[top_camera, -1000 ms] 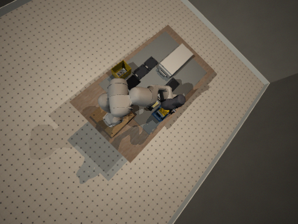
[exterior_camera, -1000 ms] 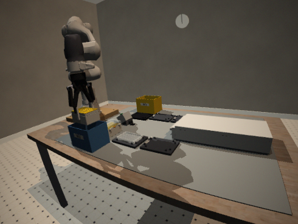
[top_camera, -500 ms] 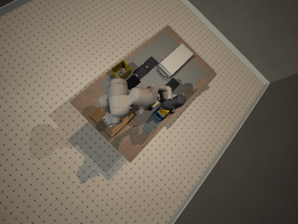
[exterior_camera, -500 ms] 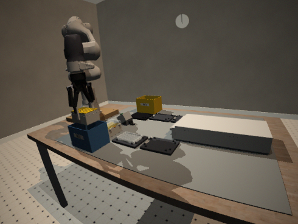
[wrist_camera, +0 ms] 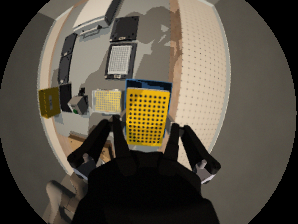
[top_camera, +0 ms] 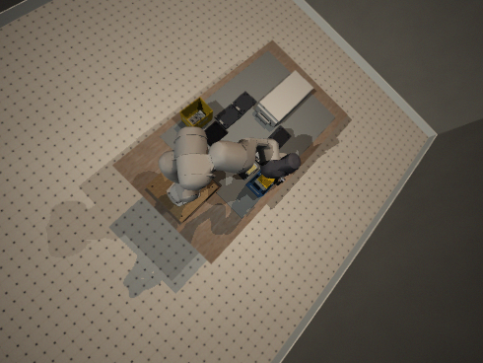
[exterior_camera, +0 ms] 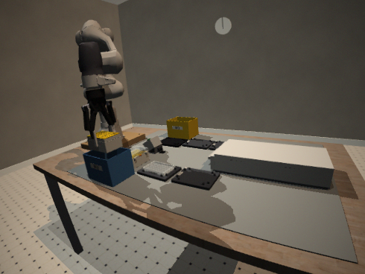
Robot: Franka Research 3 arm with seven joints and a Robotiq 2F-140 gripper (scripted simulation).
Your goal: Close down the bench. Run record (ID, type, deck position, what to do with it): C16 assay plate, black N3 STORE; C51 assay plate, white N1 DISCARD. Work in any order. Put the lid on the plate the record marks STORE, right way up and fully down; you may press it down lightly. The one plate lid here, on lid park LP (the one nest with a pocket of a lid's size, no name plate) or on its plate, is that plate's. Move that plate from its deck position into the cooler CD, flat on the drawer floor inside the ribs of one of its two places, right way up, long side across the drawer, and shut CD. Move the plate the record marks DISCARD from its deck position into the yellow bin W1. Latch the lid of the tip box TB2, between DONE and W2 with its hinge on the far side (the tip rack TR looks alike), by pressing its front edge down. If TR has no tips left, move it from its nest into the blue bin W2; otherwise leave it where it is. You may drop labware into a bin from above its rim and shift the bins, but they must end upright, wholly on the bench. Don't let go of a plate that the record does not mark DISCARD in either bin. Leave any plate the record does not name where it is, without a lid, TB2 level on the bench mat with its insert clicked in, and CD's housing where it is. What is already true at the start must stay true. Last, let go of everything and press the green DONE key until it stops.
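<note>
My gripper (exterior_camera: 99, 129) is shut on the tip rack TR (exterior_camera: 108, 141), a grey box with a yellow grid top. It holds the rack upright right over the blue bin W2 (exterior_camera: 108, 165), with the rack's bottom about level with the bin's rim. In the wrist view the yellow grid (wrist_camera: 147, 117) sits between my fingers and the blue rim (wrist_camera: 150, 86) shows just beyond it. The tip box TB2 (exterior_camera: 139, 154) stands on the mat next to the blue bin; I cannot tell whether its lid is down. The yellow bin W1 (exterior_camera: 182, 127) stands farther back.
The long white cooler CD (exterior_camera: 273, 161) lies at the right with its drawer shut. A plate with white wells (exterior_camera: 159, 169) sits on a black nest beside an empty black nest (exterior_camera: 195, 178). More black nests (exterior_camera: 201, 143) lie near the yellow bin. A small grey wedge (exterior_camera: 154, 144) stands behind TB2.
</note>
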